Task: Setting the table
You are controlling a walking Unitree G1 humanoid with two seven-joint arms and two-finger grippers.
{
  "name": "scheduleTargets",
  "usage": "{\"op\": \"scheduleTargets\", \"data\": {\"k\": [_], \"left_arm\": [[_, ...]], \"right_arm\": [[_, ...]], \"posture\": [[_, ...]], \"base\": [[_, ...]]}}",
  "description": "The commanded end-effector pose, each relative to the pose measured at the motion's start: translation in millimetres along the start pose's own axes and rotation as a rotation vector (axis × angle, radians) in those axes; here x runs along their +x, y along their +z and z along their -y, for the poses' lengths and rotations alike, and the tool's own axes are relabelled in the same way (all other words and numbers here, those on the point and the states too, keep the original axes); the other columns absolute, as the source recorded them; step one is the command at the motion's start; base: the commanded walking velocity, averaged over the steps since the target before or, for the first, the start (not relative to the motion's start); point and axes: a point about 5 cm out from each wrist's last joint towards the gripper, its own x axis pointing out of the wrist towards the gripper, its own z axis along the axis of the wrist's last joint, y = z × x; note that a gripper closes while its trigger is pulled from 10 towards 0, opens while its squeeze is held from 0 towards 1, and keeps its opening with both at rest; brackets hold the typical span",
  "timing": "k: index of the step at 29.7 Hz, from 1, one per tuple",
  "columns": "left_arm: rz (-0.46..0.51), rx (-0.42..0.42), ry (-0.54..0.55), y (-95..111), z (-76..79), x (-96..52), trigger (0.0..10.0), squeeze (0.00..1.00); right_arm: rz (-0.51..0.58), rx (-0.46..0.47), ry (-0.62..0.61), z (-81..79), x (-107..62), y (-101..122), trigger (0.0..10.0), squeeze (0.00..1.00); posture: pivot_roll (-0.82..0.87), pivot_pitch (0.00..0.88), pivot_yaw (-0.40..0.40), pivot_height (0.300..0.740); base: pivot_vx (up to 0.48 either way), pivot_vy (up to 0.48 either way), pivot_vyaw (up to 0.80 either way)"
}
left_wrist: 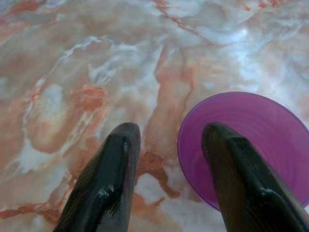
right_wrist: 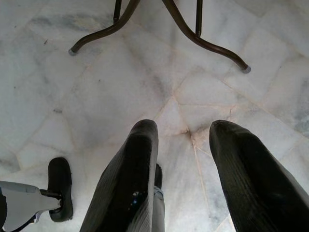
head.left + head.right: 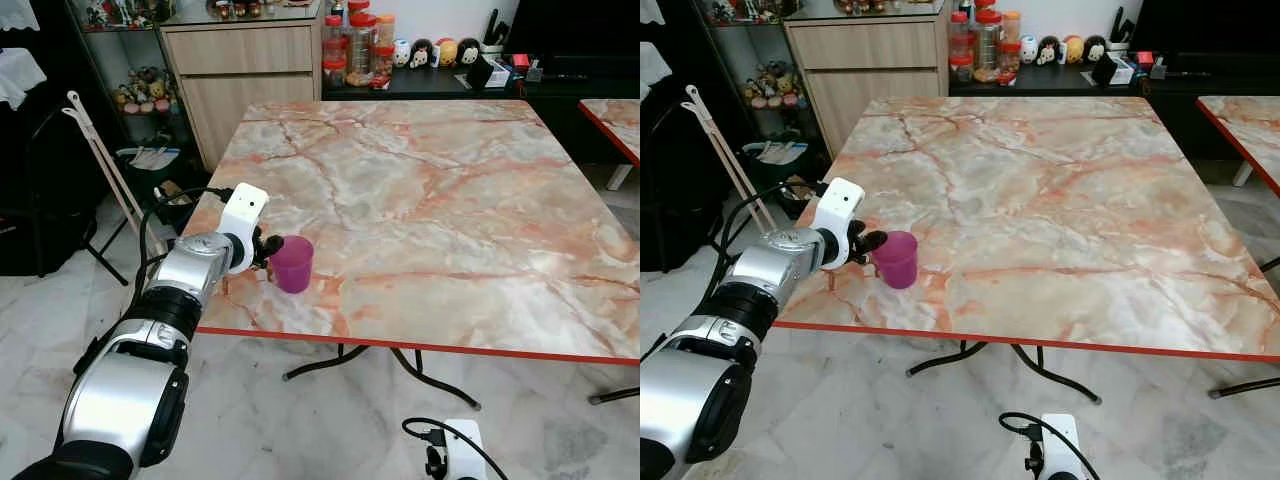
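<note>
A purple plastic cup stands upright near the front left corner of the marble-patterned table. My left gripper reaches over the table's left edge and sits right against the cup's left side. In the left wrist view the gripper is open: one black finger overlaps the cup at its rim, the other hangs over bare tabletop. I cannot tell whether the finger touches the cup. My right gripper hangs low below the table's front edge, open above the floor tiles.
The table has a red edge and dark curved legs. A wooden cabinet and jars stand behind it. A second table is at the far right. A white folding frame leans at the left.
</note>
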Motion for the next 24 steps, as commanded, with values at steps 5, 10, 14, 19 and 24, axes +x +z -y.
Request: {"op": "scheduleTargets", "data": {"k": [5, 10, 14, 19, 24], "left_arm": [[-0.030, 0.019, -0.024, -9.1, 3.1, 0.3, 10.0, 0.00], [-0.044, 0.037, -0.028, -9.8, 4.5, 1.6, 10.0, 0.00], [-0.046, 0.039, -0.043, -9.5, 7.1, 2.6, 10.0, 0.00], [-0.053, 0.057, -0.072, -9.9, 9.4, 2.6, 10.0, 0.00], [-0.054, 0.076, -0.089, -9.8, 10.6, 2.1, 10.0, 0.00]], "right_arm": [[0.003, 0.017, -0.003, -0.5, 0.7, 1.9, 10.0, 0.00], [0.007, 0.032, -0.011, -0.3, 0.8, 2.5, 10.0, 0.00], [0.007, 0.034, -0.013, 0.3, 0.8, 2.7, 10.0, 0.00], [0.007, 0.034, -0.013, 0.3, 0.9, 2.9, 10.0, 0.00], [0.006, 0.035, -0.013, 0.2, 0.8, 2.6, 10.0, 0.00]], "posture": [[-0.01, 0.000, 0.044, 0.740], [-0.01, 0.000, 0.049, 0.740], [-0.01, 0.000, 0.051, 0.740], [-0.01, 0.000, 0.053, 0.740], [-0.01, 0.000, 0.055, 0.740]], "base": [[0.000, 0.000, 0.00], [0.000, 0.000, 0.00], [0.000, 0.000, 0.00], [0.000, 0.000, 0.00], [0.000, 0.000, 0.00]]}}
